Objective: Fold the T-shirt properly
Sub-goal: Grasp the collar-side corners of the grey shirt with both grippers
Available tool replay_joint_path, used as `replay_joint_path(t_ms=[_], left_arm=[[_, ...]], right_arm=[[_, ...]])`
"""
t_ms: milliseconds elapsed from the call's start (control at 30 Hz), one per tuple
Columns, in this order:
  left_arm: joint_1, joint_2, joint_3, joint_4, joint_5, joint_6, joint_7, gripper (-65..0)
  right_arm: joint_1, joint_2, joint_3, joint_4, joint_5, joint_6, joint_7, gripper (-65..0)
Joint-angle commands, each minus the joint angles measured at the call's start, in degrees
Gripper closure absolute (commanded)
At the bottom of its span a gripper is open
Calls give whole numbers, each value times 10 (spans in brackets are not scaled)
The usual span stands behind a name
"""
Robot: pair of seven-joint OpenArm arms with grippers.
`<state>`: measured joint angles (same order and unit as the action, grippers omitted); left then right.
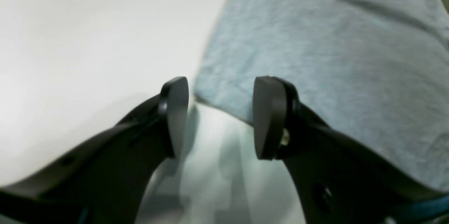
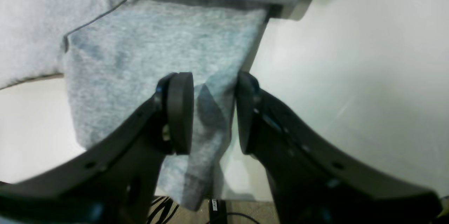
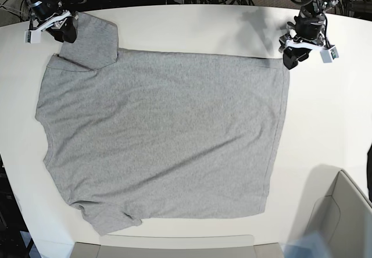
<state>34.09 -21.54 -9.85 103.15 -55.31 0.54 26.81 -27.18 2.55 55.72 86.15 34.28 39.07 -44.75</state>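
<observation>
We see the T-shirt (image 3: 163, 136) spread flat, plain grey side up, across most of the white table (image 3: 325, 124); no lettering or label shows on it. Our left gripper (image 1: 220, 117) sits at the shirt's hem corner, at the far edge of the table, its jaws spread apart with only the fabric's corner edge lying below them, nothing pinched. Our right gripper (image 2: 214, 111) is at the sleeve at the shirt's opposite far corner, its jaws parted above the sleeve fabric, not clamped.
</observation>
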Motion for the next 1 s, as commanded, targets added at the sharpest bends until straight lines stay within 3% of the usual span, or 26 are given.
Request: replay_joint_path(t_ms=[0, 133, 267, 600, 767, 967], left_arm=[[-9, -6, -4, -5, -4, -4, -3, -302], [-26, -6, -1, -25, -5, -14, 15, -302], [-34, -6, -2, -26, -5, -63, 38, -302], [-79, -5, 0, -109, -6, -67, 60, -302], [-79, -6, 41, -109, -4, -100, 61, -302], [-87, -5, 55, -136, -3, -102, 55, -264]], right_arm=[[-16, -4, -2, -10, -81, 9, -82, -213], [-16, -4, -2, -10, -81, 9, -82, -213], [-17, -4, -2, -10, -81, 9, -83, -213], [-24, -12, -6, -9, -81, 9, -83, -213], [-37, -14, -64, -4, -81, 9, -83, -213], [-35, -31, -77, -1, -103, 9, -81, -201]])
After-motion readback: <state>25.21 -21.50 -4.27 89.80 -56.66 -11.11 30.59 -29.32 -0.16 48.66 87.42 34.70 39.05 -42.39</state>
